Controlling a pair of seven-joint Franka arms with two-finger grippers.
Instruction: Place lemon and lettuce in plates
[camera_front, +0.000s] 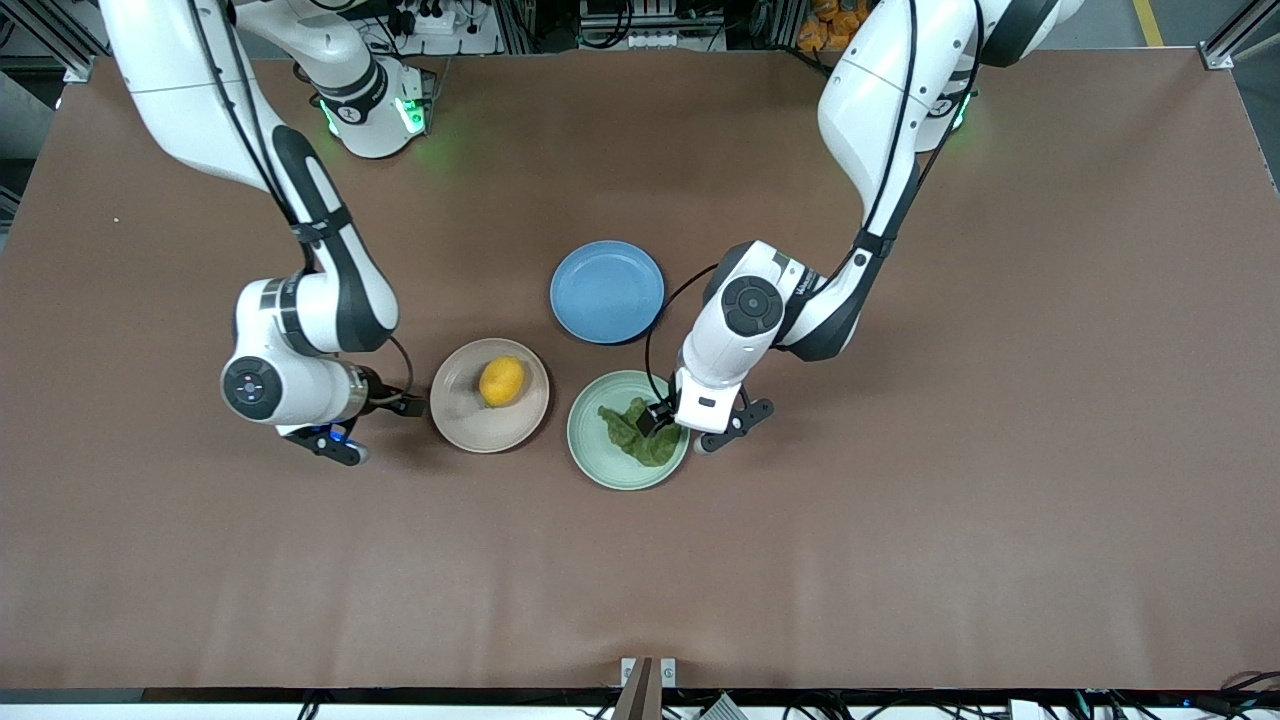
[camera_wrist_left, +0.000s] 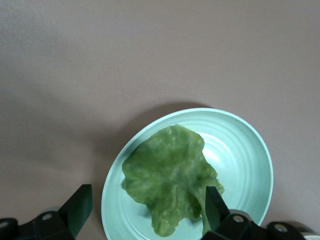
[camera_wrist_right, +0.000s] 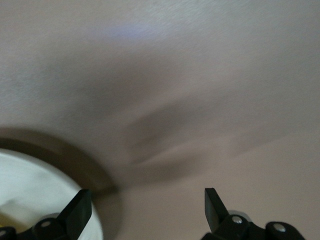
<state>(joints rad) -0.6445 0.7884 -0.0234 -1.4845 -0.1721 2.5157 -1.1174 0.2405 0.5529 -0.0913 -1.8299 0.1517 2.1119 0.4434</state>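
Observation:
The lemon (camera_front: 501, 381) lies in the beige-pink plate (camera_front: 460, 420). The crinkled green lettuce (camera_front: 635, 440) lies flat in the mint green plate (camera_front: 600, 465). My left gripper (camera_front: 677, 433) hangs open low over that plate's edge toward the left arm's end. In the left wrist view the left gripper (camera_wrist_left: 148, 210) straddles the lettuce (camera_wrist_left: 170, 185) on the green plate (camera_wrist_left: 250, 150), with one finger by the leaf's edge and nothing clamped. My right gripper (camera_front: 340, 445) is open over bare table beside the beige plate. The right wrist view shows the right gripper (camera_wrist_right: 148, 210) empty, with that plate's rim (camera_wrist_right: 30, 190) at the edge.
An empty blue plate (camera_front: 607, 291) sits farther from the front camera, between the two filled plates. The brown table (camera_front: 900, 550) stretches wide around all three plates.

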